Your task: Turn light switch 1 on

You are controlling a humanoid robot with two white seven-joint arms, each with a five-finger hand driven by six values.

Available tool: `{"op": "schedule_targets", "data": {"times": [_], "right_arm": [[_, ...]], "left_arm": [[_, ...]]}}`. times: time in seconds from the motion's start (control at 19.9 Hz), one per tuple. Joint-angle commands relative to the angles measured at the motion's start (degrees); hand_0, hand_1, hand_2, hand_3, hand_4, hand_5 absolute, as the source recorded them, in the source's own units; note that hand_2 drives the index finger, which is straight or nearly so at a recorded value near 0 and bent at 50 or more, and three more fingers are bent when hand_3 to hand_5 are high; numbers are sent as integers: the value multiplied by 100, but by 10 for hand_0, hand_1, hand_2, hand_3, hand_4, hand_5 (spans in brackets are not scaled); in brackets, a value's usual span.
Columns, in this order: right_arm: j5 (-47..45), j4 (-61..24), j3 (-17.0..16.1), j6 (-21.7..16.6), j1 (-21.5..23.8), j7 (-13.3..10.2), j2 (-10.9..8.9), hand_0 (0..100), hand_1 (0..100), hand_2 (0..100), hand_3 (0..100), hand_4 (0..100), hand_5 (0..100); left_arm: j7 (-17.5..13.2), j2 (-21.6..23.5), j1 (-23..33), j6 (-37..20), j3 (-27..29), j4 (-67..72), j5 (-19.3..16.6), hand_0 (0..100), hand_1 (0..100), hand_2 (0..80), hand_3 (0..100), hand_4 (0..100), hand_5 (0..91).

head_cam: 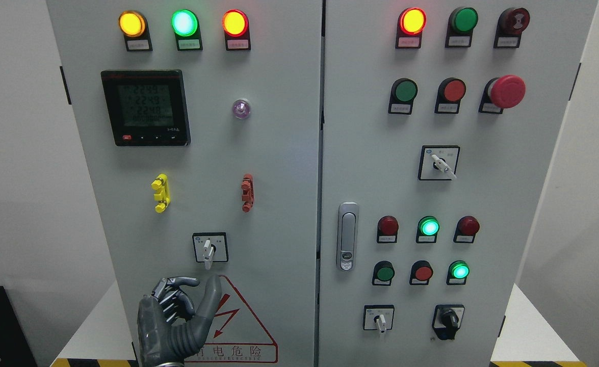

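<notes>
I have the left hand point(179, 311) low on the left door, fingers curled in with the thumb sticking up, holding nothing. The switch point(208, 250) sits just above the thumb tip, not touching. It's a small white lever in a black-framed square, long axis vertical, pointing down; the right hand isn't visible.
</notes>
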Motion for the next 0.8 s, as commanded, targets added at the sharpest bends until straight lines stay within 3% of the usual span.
{"op": "schedule_targets", "data": {"times": [0.0, 0.75], "right_arm": [[0, 0, -7, -3, 0, 3, 0, 0, 0, 0, 0, 0, 0], [0, 0, 2, -3, 0, 3, 0, 0, 0, 0, 0, 0, 0]], "left_arm": [[13, -37, -170, 85, -19, 8, -10, 92, 671, 552, 1000, 963, 856], [66, -72, -399, 331, -19, 8, -27, 94, 685, 550, 1000, 965, 857]]}}
